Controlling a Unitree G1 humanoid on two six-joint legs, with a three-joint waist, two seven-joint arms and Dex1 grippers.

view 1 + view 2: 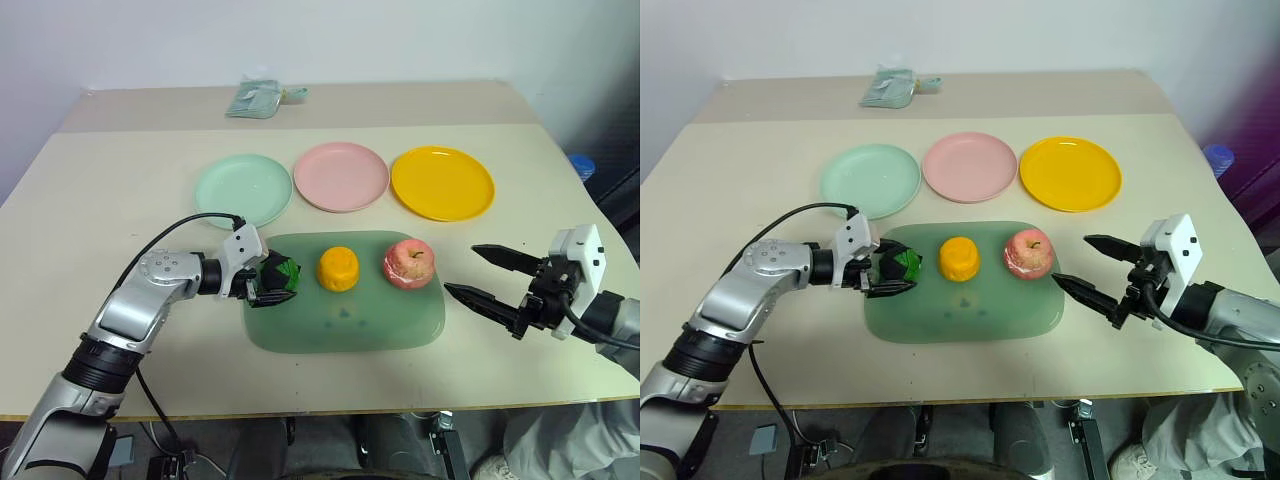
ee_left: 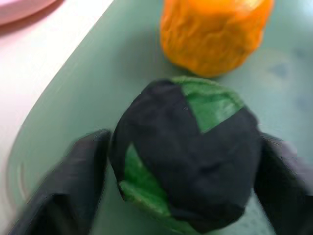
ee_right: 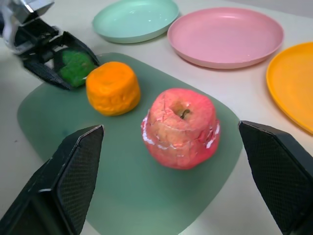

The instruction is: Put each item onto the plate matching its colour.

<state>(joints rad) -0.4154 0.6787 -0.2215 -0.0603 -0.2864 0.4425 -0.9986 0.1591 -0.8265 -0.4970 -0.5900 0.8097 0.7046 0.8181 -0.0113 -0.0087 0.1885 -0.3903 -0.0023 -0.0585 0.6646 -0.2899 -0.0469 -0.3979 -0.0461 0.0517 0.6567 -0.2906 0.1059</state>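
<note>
Reaching in from the lower left of the head views, the left gripper (image 1: 272, 282) sets its black fingers (image 2: 73, 186) on either side of the green ball (image 1: 280, 272), which sits on the left part of the green board (image 1: 345, 325) at the frame's centre. Seen from the left wrist, both fingers lie against the ball's sides, though the ball rests on the board and whether the grip has fully tightened cannot be told. Just right of the ball, apart from it, stands the orange lump (image 1: 338, 268); farther right, at the board's right end, sits the red apple (image 1: 408, 263), stem up. At the lower right of the frame, the right gripper (image 1: 480, 272) hovers just off the board's right edge with its fingers (image 3: 68, 171) spread wide and holding nothing; from its own wrist camera, the apple lies ahead between the two fingertips, untouched. Across the upper middle of the head views, three plates line up on the beige counter (image 1: 90, 200), all bare: the mint plate (image 1: 243, 190) at left, the pink plate (image 1: 341, 176) in the middle, touching or nearly touching its neighbours, and the yellow plate (image 1: 442, 182) at right. A pale green packet (image 1: 255, 98) lies near the counter's far edge, at the upper centre-left of the frame.
</note>
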